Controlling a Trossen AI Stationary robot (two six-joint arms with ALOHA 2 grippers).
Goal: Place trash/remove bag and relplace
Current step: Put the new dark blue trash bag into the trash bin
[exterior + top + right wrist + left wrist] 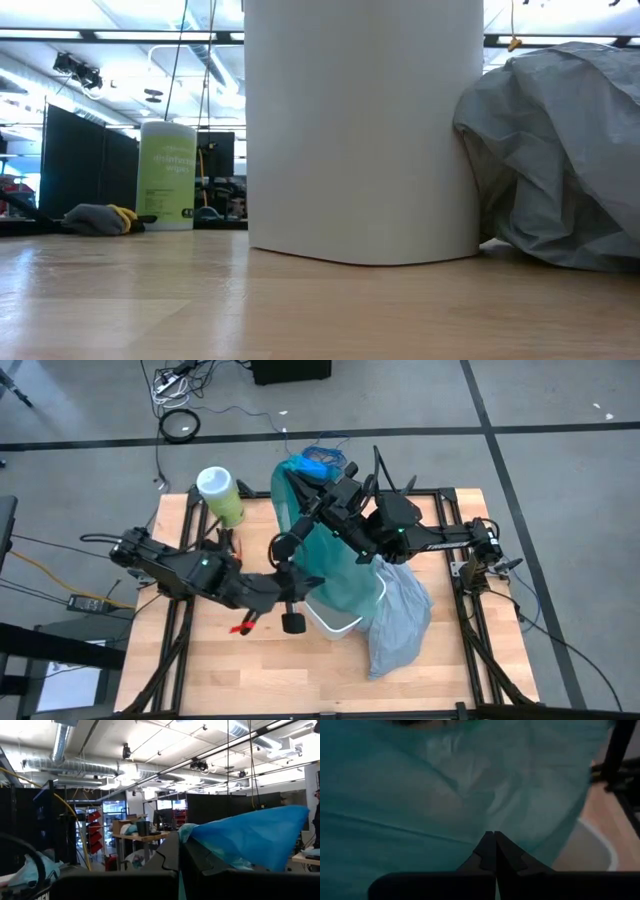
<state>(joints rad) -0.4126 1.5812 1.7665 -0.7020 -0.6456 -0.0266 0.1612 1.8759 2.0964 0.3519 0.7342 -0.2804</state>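
Left tool (494, 851) closed against teal bag (420, 795), apparently pinching it, grey bag (400, 615) beside bin (335, 622)

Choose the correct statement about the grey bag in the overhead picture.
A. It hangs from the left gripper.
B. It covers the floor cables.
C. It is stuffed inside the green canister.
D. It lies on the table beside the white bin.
D: the grey bag lies crumpled on the table right beside the white bin, while the teal bag is stretched over the bin.
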